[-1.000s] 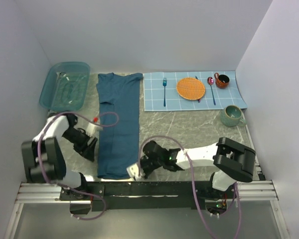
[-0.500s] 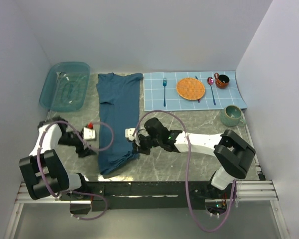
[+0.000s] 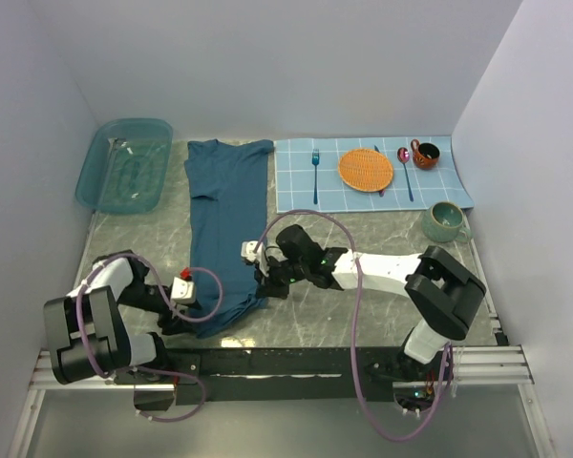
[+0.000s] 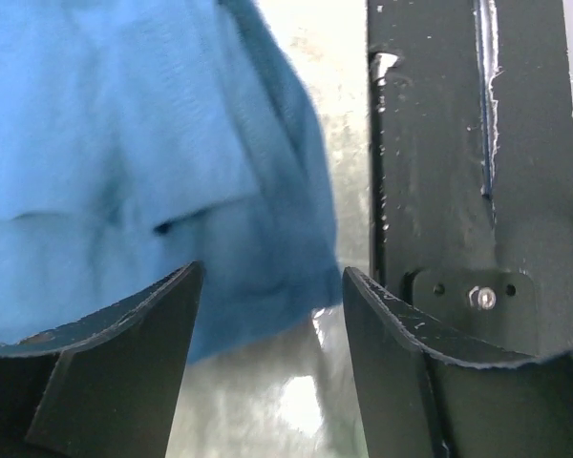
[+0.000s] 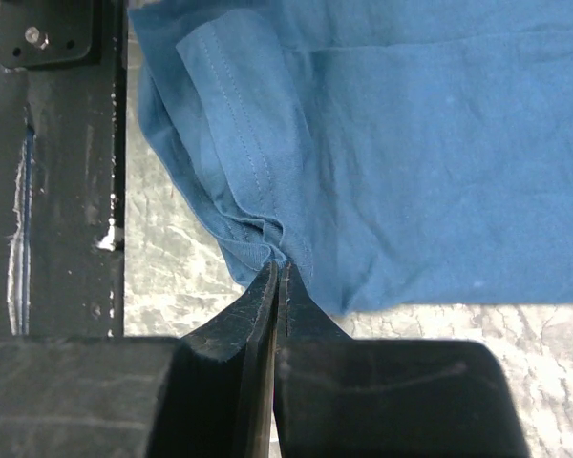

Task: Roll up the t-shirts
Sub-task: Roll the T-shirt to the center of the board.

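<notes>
One dark teal t-shirt [image 3: 227,215] lies folded into a long strip on the marble table, collar at the far end. Its near hem is bunched and lifted back on the right side. My right gripper [image 3: 262,280] is shut on that hem corner; in the right wrist view the closed gripper tips [image 5: 279,269] pinch puckered t-shirt cloth [image 5: 411,143]. My left gripper [image 3: 181,313] sits low at the shirt's near left corner. It is open, and in the left wrist view the left gripper [image 4: 272,281] frames the t-shirt edge [image 4: 124,143] and bare table, holding nothing.
A translucent blue tub [image 3: 124,164] stands at the far left. A checked placemat [image 3: 296,196] at the far right carries a fork [image 3: 316,174], an orange plate [image 3: 366,169], a spoon [image 3: 405,170] and a cup [image 3: 425,154]. A green mug [image 3: 446,221] sits beside it. The black rail [image 3: 286,361] borders the near edge.
My right gripper has dragged the near right hem corner away from the rail, toward the middle of the shirt. My left gripper has swung toward the near left corner of the shirt.
</notes>
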You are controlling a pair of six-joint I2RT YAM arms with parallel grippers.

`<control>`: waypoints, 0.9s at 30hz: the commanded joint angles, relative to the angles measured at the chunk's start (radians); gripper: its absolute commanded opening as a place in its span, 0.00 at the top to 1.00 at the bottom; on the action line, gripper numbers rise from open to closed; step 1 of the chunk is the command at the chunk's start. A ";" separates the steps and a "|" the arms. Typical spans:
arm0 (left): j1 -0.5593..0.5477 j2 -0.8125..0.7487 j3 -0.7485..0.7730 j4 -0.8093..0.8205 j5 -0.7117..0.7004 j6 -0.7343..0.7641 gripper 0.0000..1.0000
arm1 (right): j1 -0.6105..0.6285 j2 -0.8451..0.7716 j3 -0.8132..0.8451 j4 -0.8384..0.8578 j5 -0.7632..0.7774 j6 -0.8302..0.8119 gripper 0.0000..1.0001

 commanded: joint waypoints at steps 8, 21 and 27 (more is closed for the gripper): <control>-0.058 -0.007 -0.012 0.137 0.100 0.640 0.31 | -0.038 0.032 0.075 0.024 -0.026 0.093 1.00; 0.076 0.054 0.265 -0.072 -0.136 0.620 0.28 | -0.064 0.083 0.129 0.044 -0.055 0.135 1.00; -0.088 0.061 0.326 0.396 0.027 -0.561 0.37 | -0.064 0.061 0.134 0.023 -0.058 0.113 1.00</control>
